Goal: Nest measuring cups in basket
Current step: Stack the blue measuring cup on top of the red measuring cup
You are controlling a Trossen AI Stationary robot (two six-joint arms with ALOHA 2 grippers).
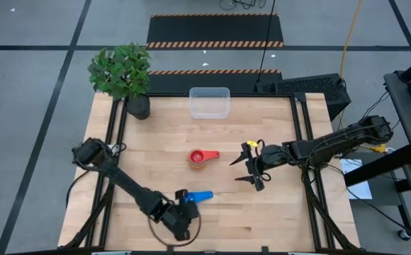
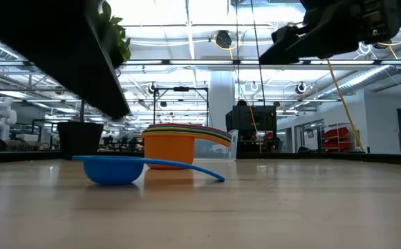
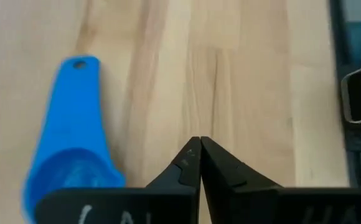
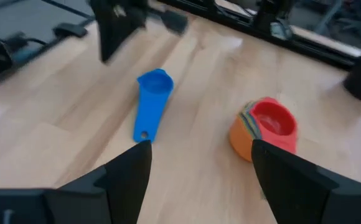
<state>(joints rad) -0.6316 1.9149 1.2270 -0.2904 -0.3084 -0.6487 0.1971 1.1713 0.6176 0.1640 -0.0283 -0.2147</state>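
A light blue measuring cup point(image 3: 68, 168) lies alone on the table near the front edge, resting on its bowl point(image 2: 110, 169), with its handle pointing toward the table's right. My left gripper point(image 3: 199, 143) is shut just beside this cup, with bare wood between the fingers and the cup. A nested stack of measuring cups point(image 1: 200, 159), orange outermost and red on top point(image 4: 269, 121), stands at the table's middle. My right gripper point(image 1: 251, 166) hovers open to the right of the stack. The clear basket point(image 1: 210, 102) stands at the far edge.
A dark pot with a green plant point(image 1: 124, 74) stands at the far left corner, left of the basket. Black rails point(image 1: 301, 134) run along the table's left and right sides. Bare wood lies between the stack and the basket.
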